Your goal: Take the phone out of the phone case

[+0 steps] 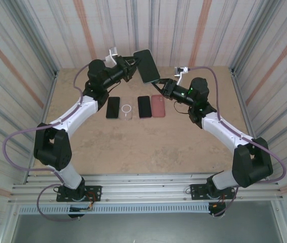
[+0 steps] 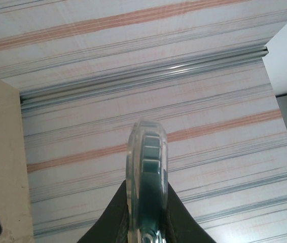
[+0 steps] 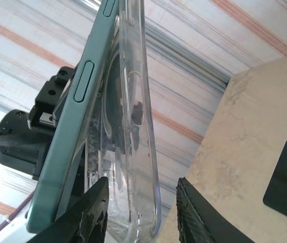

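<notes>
Because the phone (image 3: 70, 126) is only part-way out of the phone case (image 3: 133, 101), with one long edge lifted clear and the rest apparently seated, the pair hangs in a delicate state. It is held in the air above and beyond the spare clear case (image 1: 127, 111) that lies on the tabletop (image 1: 158, 147). The left claw (image 2: 146, 195) pinches the phone case edge-on, at the end farther from the spare clear case. The right claw (image 3: 141, 190) stands spread around the nearer end, with the case's rim between its fingers and a gap showing on one side, so it does not look to be gripping. The main risk, as I judge it, is a drop. If the phone pops free of the last corners with nothing closed on it, it could fall to the tabletop beside the spare clear case. A hard pull by the right claw could also twist the pair out of the left claw's pinch, or merely bend the soft case without freeing the phone.
</notes>
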